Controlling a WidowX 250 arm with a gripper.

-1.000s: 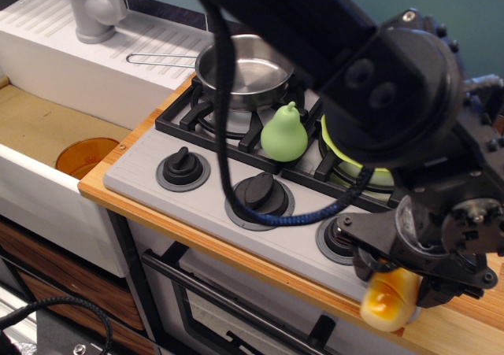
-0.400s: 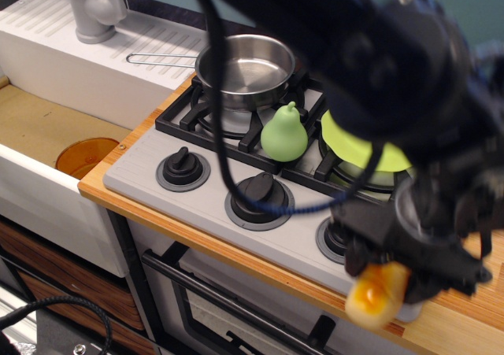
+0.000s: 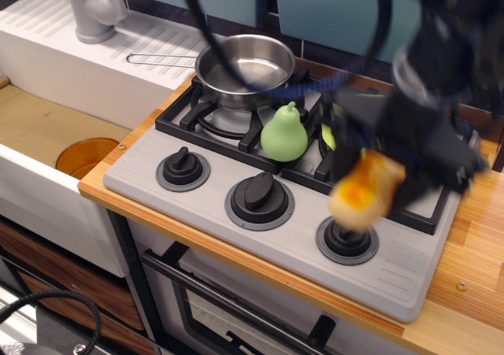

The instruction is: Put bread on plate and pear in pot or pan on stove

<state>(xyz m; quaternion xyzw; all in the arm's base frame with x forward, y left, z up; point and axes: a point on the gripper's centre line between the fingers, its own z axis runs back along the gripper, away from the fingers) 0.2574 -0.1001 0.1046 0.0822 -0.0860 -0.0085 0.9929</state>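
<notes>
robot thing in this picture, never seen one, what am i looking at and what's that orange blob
There is one picture, taken from above and in front of a toy kitchen. The big black shape on the right is a robot arm; the picture is blurred there because it is moving. Its gripper, the two-fingered claw at its end, is closed on the orange blob, which is a toy loaf of bread held in the air above the stove.

On the grey stove, with its three black knobs, a green toy pear stands upright on the burner grate. Behind it sits a shiny empty steel pan with a long wire handle. A lime-green plate is mostly hidden behind the arm. To the left is a white sink with a grey tap.
</notes>
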